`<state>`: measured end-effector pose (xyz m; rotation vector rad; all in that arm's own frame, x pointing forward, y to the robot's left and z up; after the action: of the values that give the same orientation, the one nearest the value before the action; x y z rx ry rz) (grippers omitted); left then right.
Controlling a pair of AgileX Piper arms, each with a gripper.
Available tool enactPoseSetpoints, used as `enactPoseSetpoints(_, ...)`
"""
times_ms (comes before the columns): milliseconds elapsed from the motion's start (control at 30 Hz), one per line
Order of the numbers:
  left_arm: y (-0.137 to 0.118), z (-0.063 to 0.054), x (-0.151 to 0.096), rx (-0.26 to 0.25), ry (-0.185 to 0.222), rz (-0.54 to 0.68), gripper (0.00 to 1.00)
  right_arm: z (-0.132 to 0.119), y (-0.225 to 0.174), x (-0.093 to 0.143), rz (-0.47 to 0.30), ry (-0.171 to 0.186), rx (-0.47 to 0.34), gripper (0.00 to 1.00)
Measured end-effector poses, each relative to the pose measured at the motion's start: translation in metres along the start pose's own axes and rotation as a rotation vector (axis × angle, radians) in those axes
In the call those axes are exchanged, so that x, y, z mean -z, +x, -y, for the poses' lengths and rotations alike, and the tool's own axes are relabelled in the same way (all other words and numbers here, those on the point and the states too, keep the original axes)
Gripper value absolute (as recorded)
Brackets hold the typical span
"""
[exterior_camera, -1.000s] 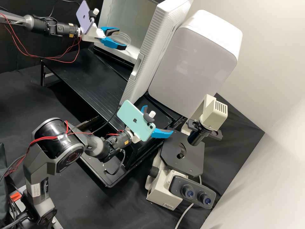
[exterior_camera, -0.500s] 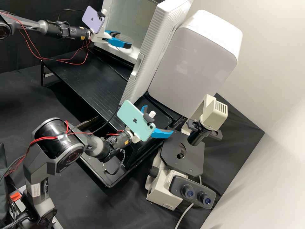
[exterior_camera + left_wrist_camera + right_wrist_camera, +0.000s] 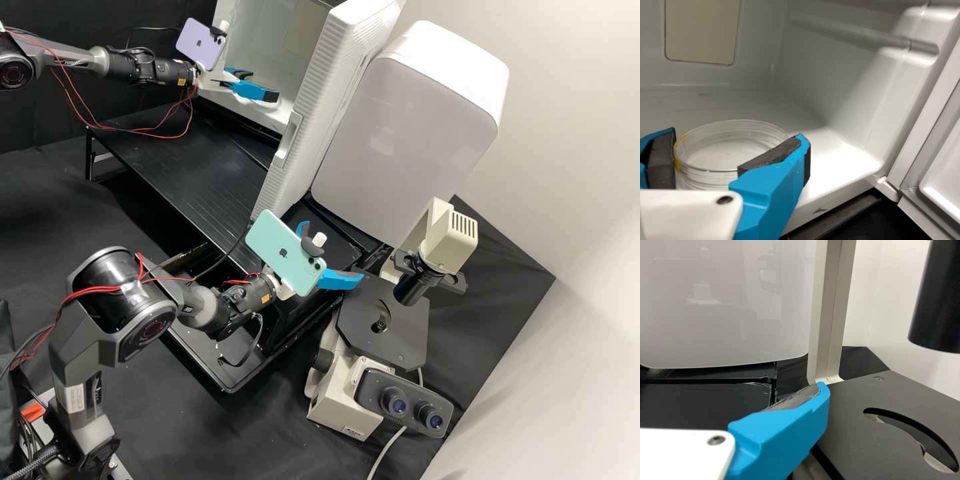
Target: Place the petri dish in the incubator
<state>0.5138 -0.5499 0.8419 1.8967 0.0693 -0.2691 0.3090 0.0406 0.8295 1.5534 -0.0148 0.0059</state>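
Petri dish (image 3: 727, 150) is inside the incubator (image 3: 267, 33) now, sitting low over the white floor (image 3: 845, 150) near the front lip, pinched at its sides by the left gripper's (image 3: 253, 83) two blue fingers. I can't tell if the bottom is actually touching the floor yet.

That's what I'd worry about. If you let go while it's hanging, it'll probably drop and could pop its lid or skid. It also looks close to the edge, so pulling back with a pad dragging on the rim could haul it back out over the lip.

Compared with a second ago, your left arm has pushed further in and come down, so the dish went from level with the opening to well inside. Right gripper (image 3: 325, 257) hasn't budged. It's by the microscope stage (image 3: 383, 320), fingers spread, holding nothing.
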Motion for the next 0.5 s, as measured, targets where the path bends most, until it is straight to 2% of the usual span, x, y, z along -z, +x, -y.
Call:
enactPoseSetpoints(267, 0.0007, -0.0005, -0.0041, -0.043, 0.108, -0.025, 1.0, 0.0, 0.0, 0.0, 0.0, 0.0, 0.0, 1.0)
enactPoseSetpoints(500, 0.0009, 0.0027, -0.0057, -0.057, 0.14, -0.049, 1.0, 0.0, 0.0, 0.0, 0.0, 0.0, 0.0, 1.0)
